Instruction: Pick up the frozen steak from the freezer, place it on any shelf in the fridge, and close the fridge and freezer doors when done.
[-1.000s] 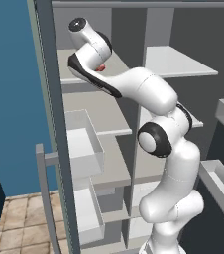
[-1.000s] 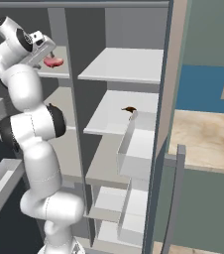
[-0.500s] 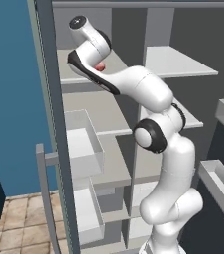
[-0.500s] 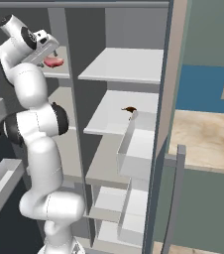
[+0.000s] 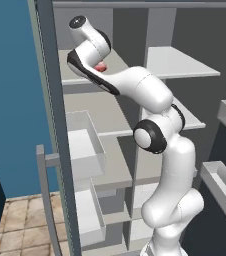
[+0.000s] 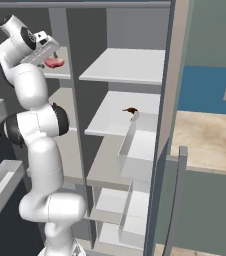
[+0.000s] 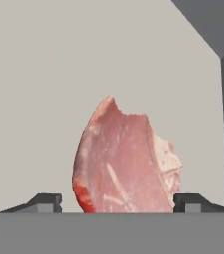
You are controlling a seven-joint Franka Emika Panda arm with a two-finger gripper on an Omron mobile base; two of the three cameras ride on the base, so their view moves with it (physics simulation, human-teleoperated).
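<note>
The frozen steak (image 7: 126,158), pinkish-red with a paler edge, lies on the top shelf (image 5: 117,60) of the narrower freezer compartment; it is also seen as a small red patch (image 5: 101,67) (image 6: 54,62). My gripper (image 7: 118,203) is open and reaches in at that shelf, one fingertip on each side of the steak; the right tip is at its edge and a small gap is left on the other side. The wider fridge compartment beside it has plain shelves (image 6: 125,67). Both doors (image 5: 50,125) (image 6: 167,125) stand open.
A dark brown curved item (image 6: 130,110) sits on the fridge's second shelf. Clear bins (image 5: 85,145) (image 6: 140,145) hang inside both open doors. Grey trays (image 5: 225,187) (image 6: 2,187) jut out beside the arm. The divider wall (image 6: 72,100) separates the two compartments.
The arm's middle joints have shifted slightly. The hand stays at the steak, which has not moved on the shelf.
</note>
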